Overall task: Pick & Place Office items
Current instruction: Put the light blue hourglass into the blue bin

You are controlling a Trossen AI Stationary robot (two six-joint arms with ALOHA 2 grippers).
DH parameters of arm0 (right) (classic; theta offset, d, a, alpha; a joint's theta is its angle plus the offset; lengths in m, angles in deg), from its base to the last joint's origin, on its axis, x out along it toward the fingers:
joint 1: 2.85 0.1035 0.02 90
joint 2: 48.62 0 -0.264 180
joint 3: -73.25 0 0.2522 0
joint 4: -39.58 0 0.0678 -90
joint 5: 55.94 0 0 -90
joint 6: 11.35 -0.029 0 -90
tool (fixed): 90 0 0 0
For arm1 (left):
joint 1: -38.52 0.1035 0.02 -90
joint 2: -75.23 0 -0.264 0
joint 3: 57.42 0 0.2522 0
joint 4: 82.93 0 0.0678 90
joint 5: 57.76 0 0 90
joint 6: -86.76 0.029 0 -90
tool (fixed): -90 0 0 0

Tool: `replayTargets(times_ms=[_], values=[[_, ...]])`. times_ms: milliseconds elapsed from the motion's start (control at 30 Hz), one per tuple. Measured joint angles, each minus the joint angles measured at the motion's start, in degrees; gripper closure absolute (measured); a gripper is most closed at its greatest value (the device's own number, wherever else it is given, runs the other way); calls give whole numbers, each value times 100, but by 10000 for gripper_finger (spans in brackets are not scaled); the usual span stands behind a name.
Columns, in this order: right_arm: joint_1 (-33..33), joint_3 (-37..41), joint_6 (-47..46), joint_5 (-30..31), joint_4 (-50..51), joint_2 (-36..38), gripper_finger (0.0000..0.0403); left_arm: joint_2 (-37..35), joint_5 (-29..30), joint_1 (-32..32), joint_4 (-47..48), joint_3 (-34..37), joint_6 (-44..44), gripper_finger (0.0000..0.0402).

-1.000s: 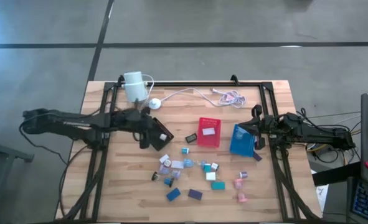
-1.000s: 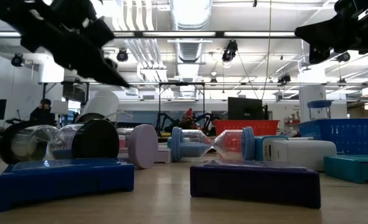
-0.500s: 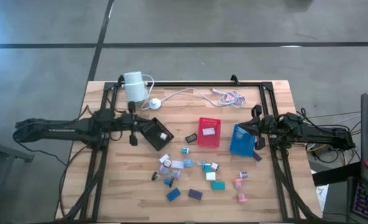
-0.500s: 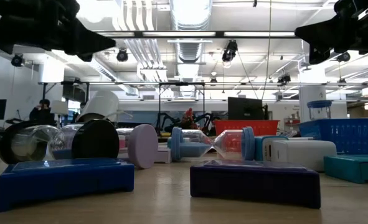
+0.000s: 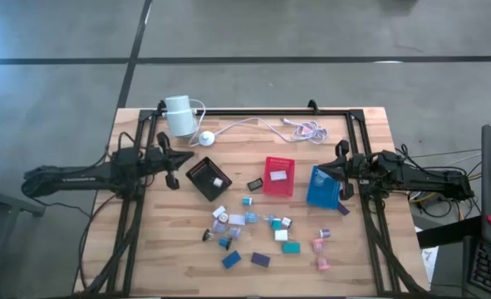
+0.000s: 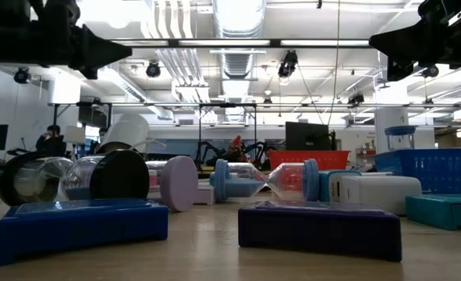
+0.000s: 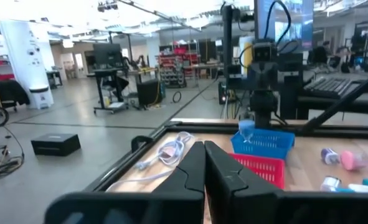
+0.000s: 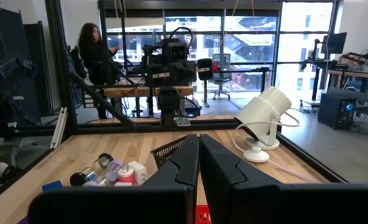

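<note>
The office items (image 5: 253, 231) are small teal, blue, purple, white and pink blocks and short cylinders, lying scattered on the near middle of the table. In the low view a blue block (image 6: 82, 222) and a purple block (image 6: 320, 228) lie nearest. One white piece (image 5: 218, 181) lies in the black tray (image 5: 203, 173). My left gripper (image 5: 174, 171) hovers shut just left of that tray, its fingers meeting in its wrist view (image 7: 203, 152). My right gripper (image 5: 342, 171) waits shut at the right, over the blue tray (image 5: 321, 188).
A red tray (image 5: 279, 176) holding a white piece stands between the black and blue trays. A white cylinder (image 5: 179, 115) and its coiled cable (image 5: 299, 127) lie near the far edge. A black frame (image 5: 253, 111) borders the work area. People show in the room behind.
My left gripper has drawn back from over the black tray toward the table's left edge, rising and levelling out. The tray it covered now shows in full, with a white piece lying inside. My right arm has kept still.
</note>
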State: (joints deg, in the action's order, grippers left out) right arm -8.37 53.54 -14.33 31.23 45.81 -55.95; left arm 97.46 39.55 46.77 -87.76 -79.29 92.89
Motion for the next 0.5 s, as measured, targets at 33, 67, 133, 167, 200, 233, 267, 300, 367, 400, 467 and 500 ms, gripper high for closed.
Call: replayTargets(times_ms=[33,67,133,167,200,233,267,300,367,400,467,500], values=[[-2,0,0,0,0,0,390,-66,-2,0,68,2,0,400],[-2,0,0,-2,0,0,390,-131,-6,0,127,15,0,400],[-1,0,2,-2,-2,0,390,-245,-133,0,149,85,10,400],[0,0,2,-2,-2,0,390,-299,-228,0,158,132,62,400],[0,0,10,-1,-2,0,390,-347,-307,-1,171,170,107,400],[0,0,15,-1,-2,0,390,-391,-329,1,190,197,145,400],[-1,0,14,-2,-2,0,390,-427,-332,12,195,213,160,400],[0,0,13,-2,-2,0,390,-462,-332,24,194,227,158,400],[0,0,15,-2,-2,0,390,-518,-345,47,201,263,157,400],[-1,0,15,-2,-4,0,390,-541,-345,61,244,279,157,400],[0,0,13,-2,-7,0,390,-559,-395,80,445,295,178,400],[0,0,15,-2,-7,0,390,-559,-443,84,502,329,215,400]])
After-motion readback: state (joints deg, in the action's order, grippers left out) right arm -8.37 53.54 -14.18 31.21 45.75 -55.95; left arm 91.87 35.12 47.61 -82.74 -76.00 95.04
